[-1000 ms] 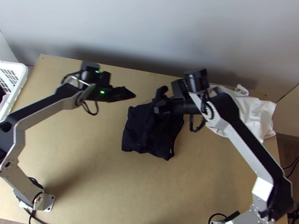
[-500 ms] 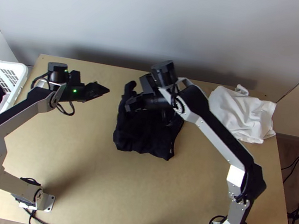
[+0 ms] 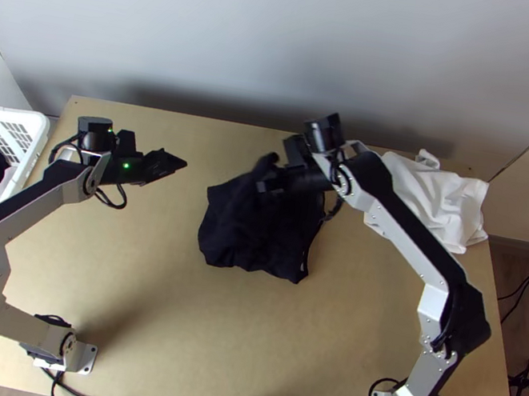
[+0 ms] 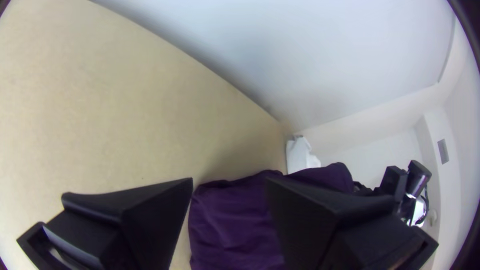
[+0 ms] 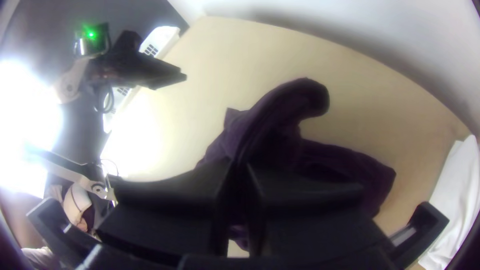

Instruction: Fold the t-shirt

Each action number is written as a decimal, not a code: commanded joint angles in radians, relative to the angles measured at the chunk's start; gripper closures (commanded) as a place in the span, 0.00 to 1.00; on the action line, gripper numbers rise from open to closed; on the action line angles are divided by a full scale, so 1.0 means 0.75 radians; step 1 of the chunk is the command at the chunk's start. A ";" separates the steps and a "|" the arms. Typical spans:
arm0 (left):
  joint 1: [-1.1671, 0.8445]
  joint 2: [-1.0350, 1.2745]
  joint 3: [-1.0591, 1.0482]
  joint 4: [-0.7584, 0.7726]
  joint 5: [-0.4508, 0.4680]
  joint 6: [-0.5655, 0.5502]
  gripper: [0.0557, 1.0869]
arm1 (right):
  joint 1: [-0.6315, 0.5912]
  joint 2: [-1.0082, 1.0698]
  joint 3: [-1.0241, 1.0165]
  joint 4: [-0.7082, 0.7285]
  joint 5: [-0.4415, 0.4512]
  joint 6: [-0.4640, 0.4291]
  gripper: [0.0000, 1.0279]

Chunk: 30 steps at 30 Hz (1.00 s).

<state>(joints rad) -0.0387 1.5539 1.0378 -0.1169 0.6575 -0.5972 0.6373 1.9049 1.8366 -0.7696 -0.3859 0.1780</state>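
Note:
The black t-shirt (image 3: 258, 233) lies gathered into a compact, roughly square bundle at mid-table. My right gripper (image 3: 260, 184) is over its far part, with cloth raised beside the fingers. In the right wrist view my right gripper (image 5: 241, 167) is shut on a ridge of the shirt (image 5: 280, 120), which looks dark purple there. My left gripper (image 3: 186, 163) stands to the left of the shirt, apart from it. In the left wrist view my left gripper (image 4: 230, 185) is open, with the shirt (image 4: 235, 225) seen beyond the gap between its fingers.
A crumpled white cloth (image 3: 434, 202) lies at the table's far right, close to the right arm. The white basket (image 3: 36, 129) with clothes in it stands at the table's left edge. A wall runs behind the table's far edge.
My left gripper has drawn away to the left. My right gripper went left, pulling the shirt's far left part outward, then came partly back to the right with cloth held.

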 commanded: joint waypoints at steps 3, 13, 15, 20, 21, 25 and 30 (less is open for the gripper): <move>-0.016 0.002 -0.011 0.025 0.001 -0.008 0.30 | -0.181 -0.049 -0.299 0.091 -0.001 -0.070 0.97; -0.014 -0.031 -0.011 0.013 0.021 -0.018 0.30 | -0.312 -0.006 -0.551 0.188 0.003 -0.115 0.97; -0.026 -0.037 -0.011 0.013 0.021 -0.024 0.30 | -0.338 0.011 -0.586 0.202 0.020 -0.117 0.97; -0.055 -0.041 -0.005 0.013 0.021 -0.040 0.30 | -0.404 0.066 -0.639 0.233 0.067 -0.117 0.97; -0.061 -0.043 -0.005 0.013 0.021 -0.042 0.30 | -0.412 0.072 -0.643 0.237 0.069 -0.117 0.97; -0.081 -0.053 0.003 0.011 0.021 -0.053 0.30 | -0.430 0.066 -0.645 0.216 0.069 -0.113 0.27; -0.102 -0.074 0.015 0.002 0.021 -0.061 0.30 | -0.412 -0.083 -0.635 0.157 0.069 -0.113 0.04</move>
<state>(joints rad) -0.0929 1.5146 1.0389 -0.1078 0.6724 -0.6353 0.3325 1.9282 1.3697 -0.6216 -0.3359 0.0925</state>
